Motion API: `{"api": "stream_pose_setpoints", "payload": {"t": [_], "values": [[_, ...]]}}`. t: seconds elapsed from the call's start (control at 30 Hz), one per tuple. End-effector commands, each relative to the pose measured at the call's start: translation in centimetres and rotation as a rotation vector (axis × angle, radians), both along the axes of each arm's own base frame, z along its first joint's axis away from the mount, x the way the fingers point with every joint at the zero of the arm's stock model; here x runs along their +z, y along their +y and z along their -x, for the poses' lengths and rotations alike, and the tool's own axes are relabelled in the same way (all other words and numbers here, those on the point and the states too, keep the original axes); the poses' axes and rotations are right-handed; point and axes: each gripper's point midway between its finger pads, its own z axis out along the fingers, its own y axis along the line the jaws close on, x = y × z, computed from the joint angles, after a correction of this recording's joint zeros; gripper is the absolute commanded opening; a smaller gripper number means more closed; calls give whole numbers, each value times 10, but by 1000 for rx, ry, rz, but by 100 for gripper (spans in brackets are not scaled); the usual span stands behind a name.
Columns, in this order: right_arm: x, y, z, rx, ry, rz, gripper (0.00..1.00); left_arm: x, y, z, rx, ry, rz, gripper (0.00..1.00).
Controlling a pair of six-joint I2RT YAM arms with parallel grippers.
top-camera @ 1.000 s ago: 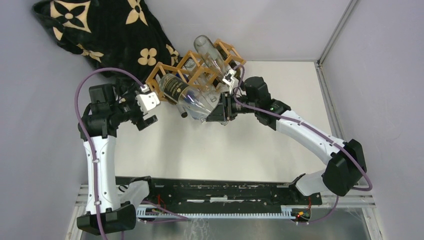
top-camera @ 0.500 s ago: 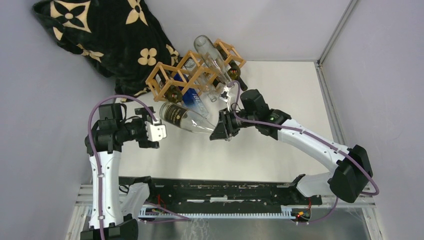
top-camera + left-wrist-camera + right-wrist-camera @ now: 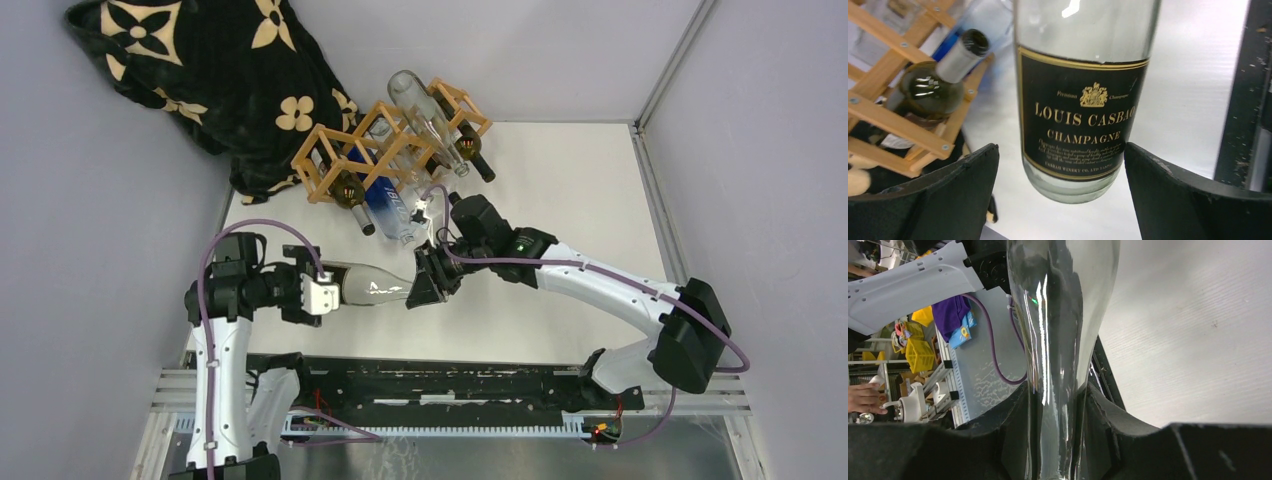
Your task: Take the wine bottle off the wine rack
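Toward the back of the white table (image 3: 560, 220), a black cloth (image 3: 200, 70) printed with cream flowers is heaped in the left corner. The wooden wine rack (image 3: 390, 145) sits up against it. Its lattice cells hold a clear bottle (image 3: 418, 100) poking out at the top, a blue-labelled bottle (image 3: 390, 205) and a dark green bottle (image 3: 348, 188) lower down.

Well apart from the rack, nearer the arms' bases, the champagne bottle (image 3: 372, 285) lies almost level between the two arms, its labelled base toward the left one and its neck toward the right. It is out of its cell, so the lift-off looks essentially done. The glass hangs clear of the table.

The right hand (image 3: 420, 285) is pinched narrow around the neck and seems to carry the weight alone. The left hand (image 3: 320, 295) is spread wide, its jaws flanking the base with a gap on one side only, the other jaw right at the glass, and gripping nothing. I'd guess it waits there to steady the heavy end, since slick glass held only by the neck could sag or twist.
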Motion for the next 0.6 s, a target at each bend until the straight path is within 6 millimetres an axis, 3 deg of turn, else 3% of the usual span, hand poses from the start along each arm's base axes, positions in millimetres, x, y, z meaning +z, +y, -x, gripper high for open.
{"api": "stream_pose_setpoints", "payload": {"t": [0.0,0.2,0.4,0.57], "values": [[110,33,2,135,-275,-353,0,-22,-1,19,-88,10,-68,100],[105,39,7,157,-276,-338,0,-39,-2,25,-104,32,-68,100],[96,42,-1,130,-286,-305,0,-49,-3,27,-67,83,-35,100],[106,43,-10,83,-327,-324,0,-49,-8,19,35,192,79,100]]}}
